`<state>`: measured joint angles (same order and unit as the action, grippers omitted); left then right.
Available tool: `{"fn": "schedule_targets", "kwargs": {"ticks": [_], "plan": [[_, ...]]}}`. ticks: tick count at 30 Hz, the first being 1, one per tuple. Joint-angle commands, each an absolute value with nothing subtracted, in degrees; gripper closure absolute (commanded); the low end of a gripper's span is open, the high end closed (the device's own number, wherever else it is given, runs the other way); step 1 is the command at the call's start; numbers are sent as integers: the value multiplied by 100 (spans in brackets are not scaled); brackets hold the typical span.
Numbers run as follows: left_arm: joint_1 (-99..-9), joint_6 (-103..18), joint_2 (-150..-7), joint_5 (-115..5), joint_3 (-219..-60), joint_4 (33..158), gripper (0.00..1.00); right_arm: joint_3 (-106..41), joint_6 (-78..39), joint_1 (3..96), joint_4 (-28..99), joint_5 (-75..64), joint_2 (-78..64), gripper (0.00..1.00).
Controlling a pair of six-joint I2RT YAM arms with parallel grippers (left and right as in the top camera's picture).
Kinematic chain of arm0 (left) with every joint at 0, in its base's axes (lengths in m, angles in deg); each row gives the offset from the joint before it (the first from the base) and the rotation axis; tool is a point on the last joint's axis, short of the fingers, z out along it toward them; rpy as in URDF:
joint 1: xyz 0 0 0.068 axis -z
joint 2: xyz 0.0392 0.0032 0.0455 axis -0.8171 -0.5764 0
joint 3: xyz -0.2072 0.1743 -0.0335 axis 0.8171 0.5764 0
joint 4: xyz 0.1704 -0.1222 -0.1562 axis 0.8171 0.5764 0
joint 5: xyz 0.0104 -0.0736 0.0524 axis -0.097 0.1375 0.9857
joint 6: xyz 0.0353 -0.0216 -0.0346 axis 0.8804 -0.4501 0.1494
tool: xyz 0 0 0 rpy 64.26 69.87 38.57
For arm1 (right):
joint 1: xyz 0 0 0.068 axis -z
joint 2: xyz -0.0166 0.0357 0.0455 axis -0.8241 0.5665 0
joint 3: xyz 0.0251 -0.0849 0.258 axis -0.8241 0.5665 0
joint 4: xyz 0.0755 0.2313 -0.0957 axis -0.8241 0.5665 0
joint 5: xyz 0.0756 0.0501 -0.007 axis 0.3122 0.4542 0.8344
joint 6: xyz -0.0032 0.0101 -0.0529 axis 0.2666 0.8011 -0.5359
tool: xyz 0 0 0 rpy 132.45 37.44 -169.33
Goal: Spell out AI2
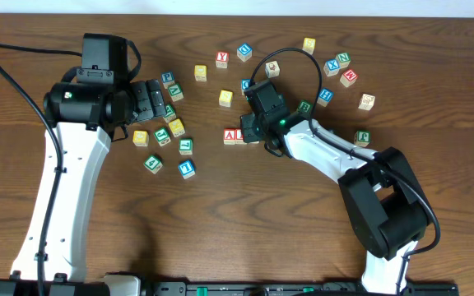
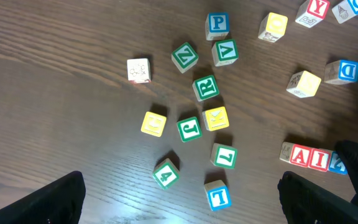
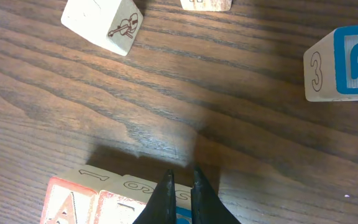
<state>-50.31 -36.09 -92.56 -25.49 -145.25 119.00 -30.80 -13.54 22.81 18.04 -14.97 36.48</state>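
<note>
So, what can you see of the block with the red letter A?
The A block is a pale wooden cube; its top face shows a red letter A in a red frame, and one side carries a thin outlined 1. It lies flat on the dark wooden table, near the middle, at the end of a short row, touching the red I block. Nothing holds it: the fingers of the right gripper stand over the row's other end.

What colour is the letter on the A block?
Red. The A block shows best in the left wrist view.
</note>
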Motion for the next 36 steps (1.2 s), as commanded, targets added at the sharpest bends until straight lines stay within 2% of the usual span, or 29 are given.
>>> {"fn": "schedule_targets", "kwargs": {"ticks": [1,30,33,36], "plan": [[-5055,-3635,-9226,-2477,-14652,11935,2,-3054,-1444,2252,1826,-1443,3672,96],[-5055,-3635,-9226,-2477,-14652,11935,2,-3056,-1446,2250,1863,-1445,3672,95],[-5055,-3635,-9226,-2477,-14652,11935,2,-3056,-1446,2259,1749,-1493,3672,93],[-5055,-3635,-9226,-2477,-14652,11935,2,-3056,-1437,2357,1548,-1508,3639,86]]}}
